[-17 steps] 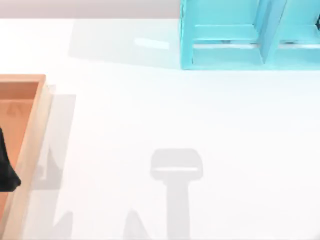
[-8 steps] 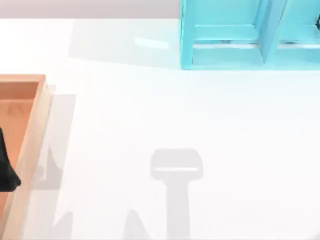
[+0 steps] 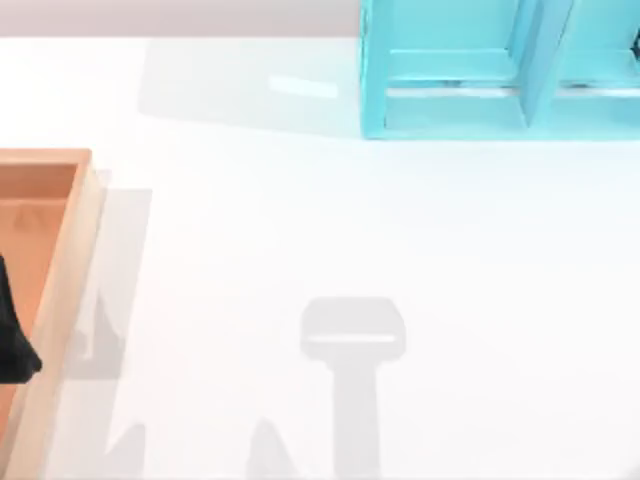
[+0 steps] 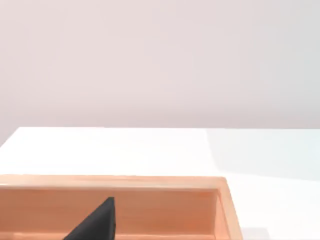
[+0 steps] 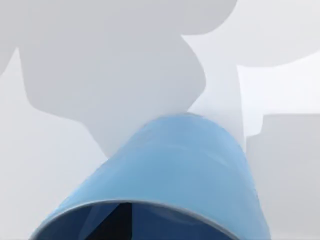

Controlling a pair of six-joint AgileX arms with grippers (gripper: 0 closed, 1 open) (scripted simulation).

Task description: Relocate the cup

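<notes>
**Cup close under right wrist cam, grip state unclear**

Cup (image 5: pixel 170 170) sits in the lower centre of the right wrist view, rim toward the camera, white table (image 3: pixel 400 250) behind it. Can't tell whether the right claw is grasping it. Left gripper (image 3: pixel 12 335) is at the top view's left edge, over the wooden tray (image 3: pixel 70 260); can't tell if it's released or clenched. Turquoise cabinet (image 3: pixel 450 70) upper right.

Top camera looks straight down on the worktop (image 3: pixel 400 250); left wrist shares its wooden tray (image 3: pixel 60 290); right wrist hugs the cup (image 5: pixel 170 170).
</notes>
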